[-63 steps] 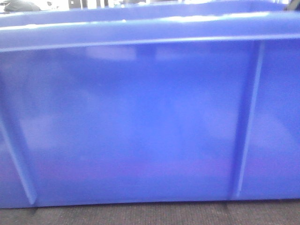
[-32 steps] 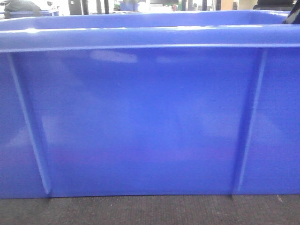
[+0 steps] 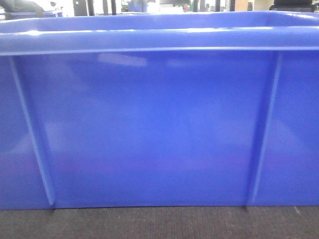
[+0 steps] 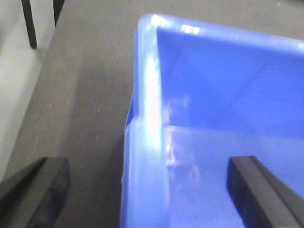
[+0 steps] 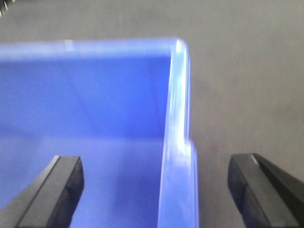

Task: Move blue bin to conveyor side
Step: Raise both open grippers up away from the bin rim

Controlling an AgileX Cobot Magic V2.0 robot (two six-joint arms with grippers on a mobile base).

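Observation:
The blue bin [image 3: 159, 124] fills the front view, its ribbed near wall standing on the dark woven conveyor [image 3: 149, 224]. In the left wrist view my left gripper [image 4: 147, 190] is open and straddles the blue bin's [image 4: 228, 85] left rim, one finger [image 4: 42, 190] over the conveyor [image 4: 80, 104], the other inside the bin. My right gripper [image 5: 156, 185] is open too, straddling the right rim of the blue bin [image 5: 85, 104], with its outer finger [image 5: 256, 185] over the conveyor [image 5: 237, 95]. Neither gripper's fingers touch the rim.
Dark furniture legs [image 4: 29, 23] stand on a pale floor beyond the belt's left edge. Behind the bin, chairs and room clutter [image 3: 89, 6] show along the top of the front view.
Compared with a second ago, the bin's wall sits a little farther off in the front view, with more belt showing below it. A dark part at the top right has left the view.

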